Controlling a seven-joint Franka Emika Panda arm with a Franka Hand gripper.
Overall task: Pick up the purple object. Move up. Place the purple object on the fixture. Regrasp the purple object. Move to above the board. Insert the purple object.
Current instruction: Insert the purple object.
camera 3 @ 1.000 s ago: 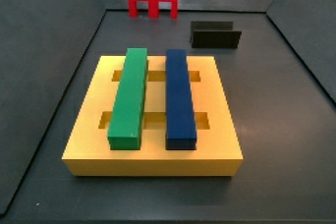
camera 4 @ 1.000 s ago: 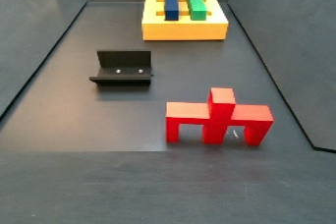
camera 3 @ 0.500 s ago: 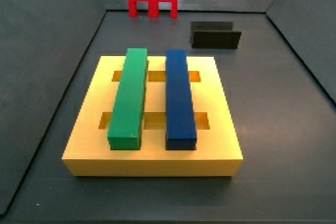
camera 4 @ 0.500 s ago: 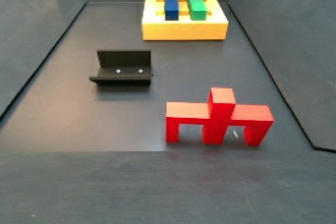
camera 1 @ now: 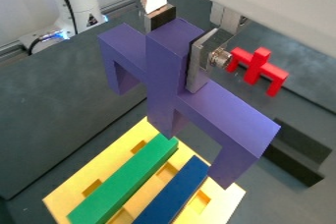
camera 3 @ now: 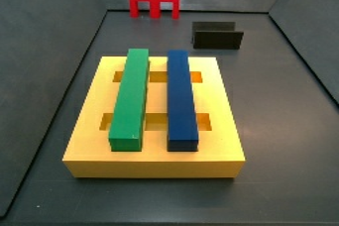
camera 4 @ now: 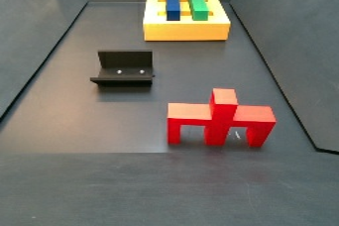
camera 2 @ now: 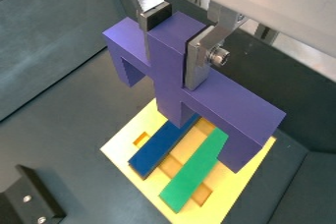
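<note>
Wrist and side views of the insertion stage. In both wrist views the gripper (camera 2: 180, 39) is closed on the purple object (camera 2: 197, 95), its silver fingers (camera 2: 199, 59) clamping the central prong, with the crossbar hanging well above the board (camera 2: 138, 130). The side views match those of a second ago: board (camera 3: 93, 111), green bar (camera 3: 129, 96), blue bar (camera 3: 180, 99), fixture (camera 3: 219, 37) and red pronged piece (camera 4: 219, 121) have not shifted, and neither arm nor purple object has entered them. By this showing the regrasp is done and the piece is carried over the board, so descent and insertion remain.

The purple object covers only part of the board in both wrist views, and most of the slots stay visible. In a side view, the fixture lies at the board's 1 o'clock.
</note>
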